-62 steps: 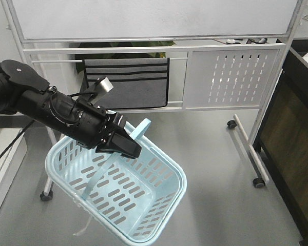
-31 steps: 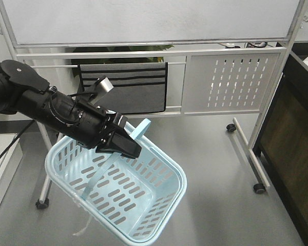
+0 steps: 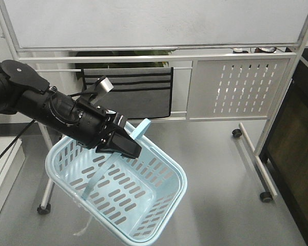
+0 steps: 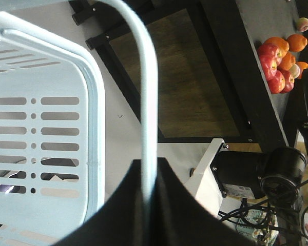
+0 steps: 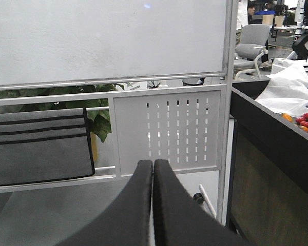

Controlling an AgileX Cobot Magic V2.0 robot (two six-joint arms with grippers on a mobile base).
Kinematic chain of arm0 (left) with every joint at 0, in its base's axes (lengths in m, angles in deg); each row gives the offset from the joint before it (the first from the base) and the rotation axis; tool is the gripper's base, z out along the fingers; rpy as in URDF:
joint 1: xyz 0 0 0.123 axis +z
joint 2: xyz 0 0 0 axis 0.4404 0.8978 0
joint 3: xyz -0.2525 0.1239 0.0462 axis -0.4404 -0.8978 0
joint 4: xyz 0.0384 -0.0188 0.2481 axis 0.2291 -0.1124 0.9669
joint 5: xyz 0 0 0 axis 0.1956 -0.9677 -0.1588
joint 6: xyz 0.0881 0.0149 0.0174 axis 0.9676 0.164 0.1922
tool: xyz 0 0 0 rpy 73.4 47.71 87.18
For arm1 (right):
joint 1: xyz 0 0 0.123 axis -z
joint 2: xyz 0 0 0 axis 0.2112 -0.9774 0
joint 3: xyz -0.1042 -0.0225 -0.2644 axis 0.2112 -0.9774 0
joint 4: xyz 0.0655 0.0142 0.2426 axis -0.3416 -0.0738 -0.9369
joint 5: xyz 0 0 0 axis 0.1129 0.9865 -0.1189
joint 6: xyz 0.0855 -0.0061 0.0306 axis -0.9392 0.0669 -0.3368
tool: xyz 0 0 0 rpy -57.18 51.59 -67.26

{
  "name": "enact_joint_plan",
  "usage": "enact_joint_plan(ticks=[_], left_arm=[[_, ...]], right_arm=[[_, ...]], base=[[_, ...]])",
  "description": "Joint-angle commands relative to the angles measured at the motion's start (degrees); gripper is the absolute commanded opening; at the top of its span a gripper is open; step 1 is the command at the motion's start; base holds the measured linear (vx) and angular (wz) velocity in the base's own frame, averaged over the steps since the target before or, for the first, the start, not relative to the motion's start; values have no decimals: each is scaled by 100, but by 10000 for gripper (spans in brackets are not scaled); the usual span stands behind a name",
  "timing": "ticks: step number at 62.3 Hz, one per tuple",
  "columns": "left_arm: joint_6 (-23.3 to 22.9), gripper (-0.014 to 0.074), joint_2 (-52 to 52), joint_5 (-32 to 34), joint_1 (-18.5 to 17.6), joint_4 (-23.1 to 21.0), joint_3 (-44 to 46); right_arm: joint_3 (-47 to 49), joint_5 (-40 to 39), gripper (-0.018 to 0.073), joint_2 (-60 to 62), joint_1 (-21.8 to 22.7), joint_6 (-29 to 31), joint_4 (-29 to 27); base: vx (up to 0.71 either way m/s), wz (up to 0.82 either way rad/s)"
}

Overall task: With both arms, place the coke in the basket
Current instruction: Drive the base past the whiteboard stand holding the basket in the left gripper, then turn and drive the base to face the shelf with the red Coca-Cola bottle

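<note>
Whiteboard stand (image 3: 143, 23) looms behind basket (image 3: 143, 197) gripped by left tool (image 3: 131, 149).

My jaws sit at the bottom of the view, black and pressed together on the pale handle (image 4: 147, 92); the handle rises from between them as a thin band and curves over toward the top left; left of it lies the basket (image 4: 94, 128), its rounded rim near the handle and its slotted wall filling the left edge; pale floor (image 4: 120, 136) shows between rim and handle; to the right stands a black-framed wooden panel (image 4: 195, 87); red apples (image 4: 272, 66) and oranges (image 4: 290, 43) are heaped at the upper right; lower right, a black cylindrical unit (image 4: 256, 174) adjoins a white bracket (image 4: 208, 164), with cables (image 4: 246, 218) below.
</note>
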Motion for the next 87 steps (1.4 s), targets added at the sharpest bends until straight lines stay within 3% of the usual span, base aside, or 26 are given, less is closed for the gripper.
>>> enact_joint_plan(ticks=[1, 87], left_arm=[[-1, -6, -307, -91, -23, -483, 186], [-1, -6, -307, -91, -23, -483, 186]], right_arm=[[-110, -424, -10, 84, 41, 39, 17], [-110, -424, -10, 84, 41, 39, 17]], base=[[8, 6], [8, 13]])
